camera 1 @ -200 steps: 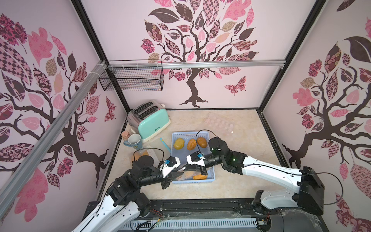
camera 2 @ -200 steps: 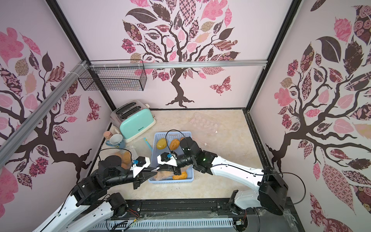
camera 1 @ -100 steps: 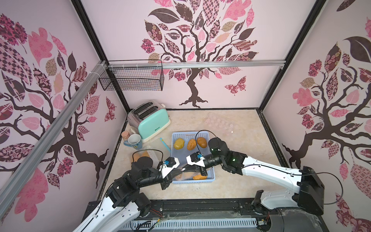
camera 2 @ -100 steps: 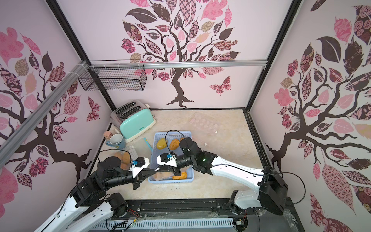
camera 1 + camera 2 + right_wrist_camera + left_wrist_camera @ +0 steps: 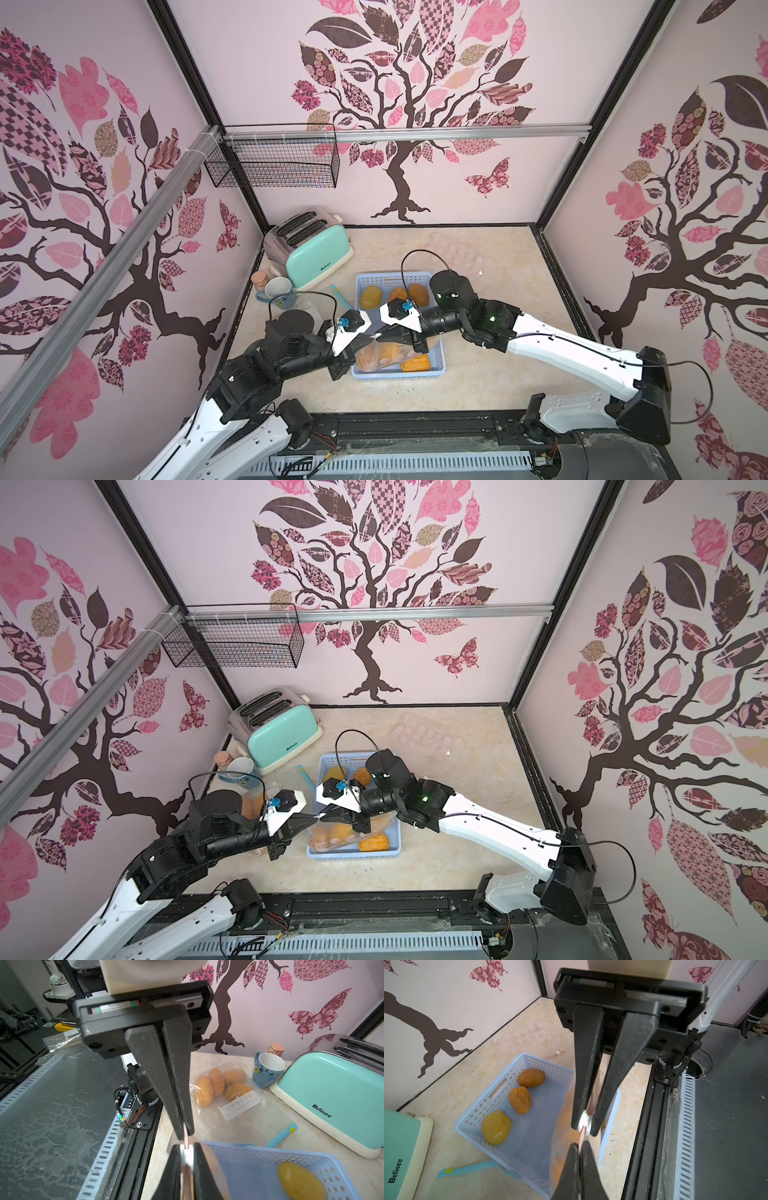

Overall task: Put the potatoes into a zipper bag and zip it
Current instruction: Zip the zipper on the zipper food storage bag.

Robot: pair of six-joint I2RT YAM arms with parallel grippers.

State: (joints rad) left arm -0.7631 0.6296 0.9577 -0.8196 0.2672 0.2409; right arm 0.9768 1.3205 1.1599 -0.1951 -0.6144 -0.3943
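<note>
- Left gripper (image 5: 579, 1144) fingers (image 5: 571, 1167) clamped shut on zipper bag (image 5: 562, 1105) top strip, anchoring it.
- Right gripper (image 5: 187, 1147) fingers (image 5: 172, 1167) pinch its white slider (image 5: 188, 1156), seemingly to seal in potatoes (image 5: 390, 351).

The pale marble tabletop (image 5: 478, 374) in front of me carries a mint toaster (image 5: 311, 253) in its far left corner. A blue flowered mug (image 5: 277, 289) stands just beside it, with a small pinkish round thing (image 5: 262, 277) behind the mug. A blue perforated basket (image 5: 399, 374) sits mid-table. To my left of it a zipper bag (image 5: 245, 1105) lies flat with potatoes (image 5: 224, 1084) inside. A clear pink-dotted bag (image 5: 461, 253) lies near the back wall.
</note>
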